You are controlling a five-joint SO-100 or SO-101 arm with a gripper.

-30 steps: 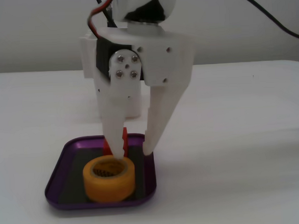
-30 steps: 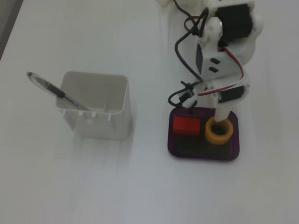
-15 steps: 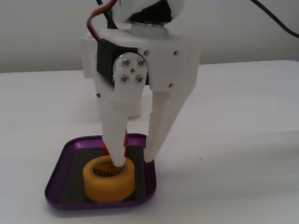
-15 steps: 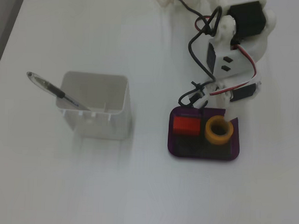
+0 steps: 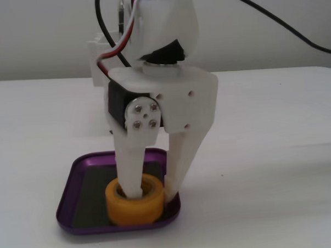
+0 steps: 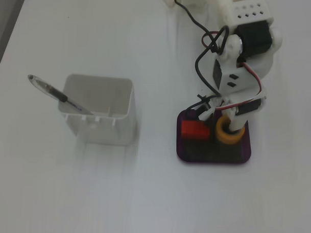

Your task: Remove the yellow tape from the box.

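The gripper (image 5: 153, 195) reaches down into the box (image 5: 69, 194), one finger inside the core of the tape (image 5: 134, 204) and the other outside, jaws narrowly straddling its wall

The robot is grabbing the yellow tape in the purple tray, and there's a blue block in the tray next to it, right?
Almost. The block beside the yellow tape is red, not blue; the fixed view looking down from above shows it. The rest holds: the end effector has one finger in the roll's hollow core and the other outside it, and the tape sits in the purple tray.
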